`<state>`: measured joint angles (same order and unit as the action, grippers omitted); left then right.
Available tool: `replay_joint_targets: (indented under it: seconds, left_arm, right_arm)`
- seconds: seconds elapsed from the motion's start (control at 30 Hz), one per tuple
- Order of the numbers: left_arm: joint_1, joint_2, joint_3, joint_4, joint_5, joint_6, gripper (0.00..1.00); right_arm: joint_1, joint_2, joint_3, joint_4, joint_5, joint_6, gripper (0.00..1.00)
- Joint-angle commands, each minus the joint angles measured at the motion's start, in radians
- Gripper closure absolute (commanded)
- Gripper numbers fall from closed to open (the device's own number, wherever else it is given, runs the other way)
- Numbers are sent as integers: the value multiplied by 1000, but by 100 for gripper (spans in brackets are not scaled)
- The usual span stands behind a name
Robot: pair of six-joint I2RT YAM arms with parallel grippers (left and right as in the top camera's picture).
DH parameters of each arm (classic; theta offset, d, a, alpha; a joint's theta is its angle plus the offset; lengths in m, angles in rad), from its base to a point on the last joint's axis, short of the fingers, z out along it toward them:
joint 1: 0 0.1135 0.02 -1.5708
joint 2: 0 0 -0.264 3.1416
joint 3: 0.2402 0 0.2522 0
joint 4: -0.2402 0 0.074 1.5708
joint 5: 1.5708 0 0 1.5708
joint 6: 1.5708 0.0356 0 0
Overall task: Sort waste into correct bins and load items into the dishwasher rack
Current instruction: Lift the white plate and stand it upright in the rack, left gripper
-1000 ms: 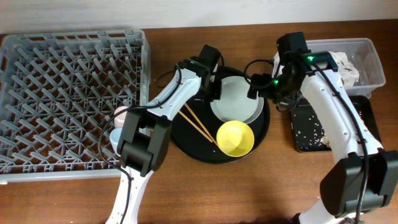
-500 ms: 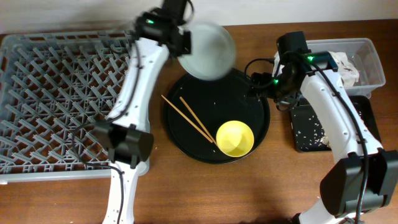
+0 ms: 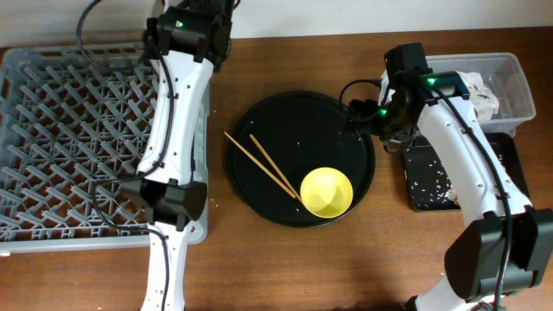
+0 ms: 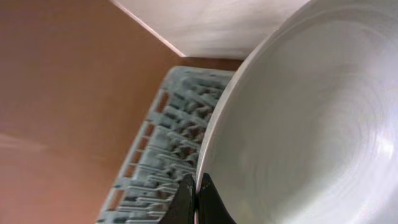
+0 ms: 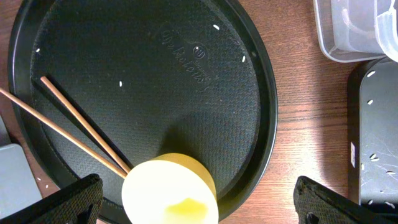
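**Left gripper (image 4: 198, 200) clamps the plate (image 4: 311, 124) by its rim; right gripper (image 5: 199, 198) hangs open over the round tray**

The left gripper's two dark fingers (image 4: 186, 200) are pinched tight on the rim of the pale grey-green plate. The plate is held on edge, and its hollow face fills the right of the left wrist view. Past the plate's edge lies a corner of the dishwasher rack (image 4: 163, 163), with brown table (image 4: 62, 93) to the left and a pale wall above. From overhead the plate cannot be seen. There the left arm (image 3: 173, 104) reaches along the rack's right wall to the top edge of the picture.

The right gripper's jaws are spread wide with nothing between them, above the round black tray (image 3: 294, 121). Its fingertips (image 5: 81, 196) show in the bottom corners of the right wrist view. Under it the yellow bowl (image 3: 327, 192) sits on the near side of that tray. The two wooden chopsticks (image 3: 259, 162) lie side by side on a slant to the bowl's left, their near ends running up to it. A few white specks dot the tray.

To the right, the clear box (image 3: 518, 78) holds crumpled white napkins (image 3: 479, 93). The shallow black tray (image 3: 428, 186) just in front of it is sprinkled with pale crumbs.
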<state>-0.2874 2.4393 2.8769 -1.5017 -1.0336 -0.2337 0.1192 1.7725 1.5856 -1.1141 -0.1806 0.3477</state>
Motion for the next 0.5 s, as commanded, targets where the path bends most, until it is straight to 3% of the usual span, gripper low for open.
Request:
replay_joint_targets:
  seconds: [0.0, 0.47]
  left_arm:
    - [42, 62, -14, -7, -93, 7, 100]
    - [99, 68, -67, 24, -109, 7, 100]
  right_arm:
    - [-2, 1, 0, 3, 13, -3, 2]
    - [-2, 1, 0, -2, 13, -2, 1]
